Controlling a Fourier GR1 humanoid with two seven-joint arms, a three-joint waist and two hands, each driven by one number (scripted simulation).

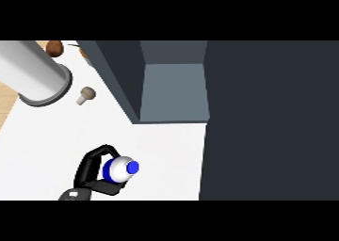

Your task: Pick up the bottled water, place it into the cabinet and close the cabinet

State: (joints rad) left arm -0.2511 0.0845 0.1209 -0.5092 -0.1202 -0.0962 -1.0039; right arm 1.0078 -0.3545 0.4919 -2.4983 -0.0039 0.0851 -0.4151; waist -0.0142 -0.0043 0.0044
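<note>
The left hand comes in from the lower edge, its black fingers and thumb curled round the bottle, which is seen from above as a white round body with a blue cap. The bottle is below and to the left of the cabinet, well apart from its open compartment, over the white table; from this steep angle I cannot tell whether it stands on the table or is already lifted. As a judgement, a bottle of water is moderately heavy for its size, stiff enough not to crush under a wrap grasp, but smooth and round, so it may slip or turn in the fingers; taking it round the body below the cap, as the hand does, looks the safest hold, and keeping it upright should help when it goes through the opening. The dark door stands to the right of the compartment. To the left of the cabinet lie a small mushroom and a large grey cylinder, both clear of the path. The right hand is out of view.
</note>
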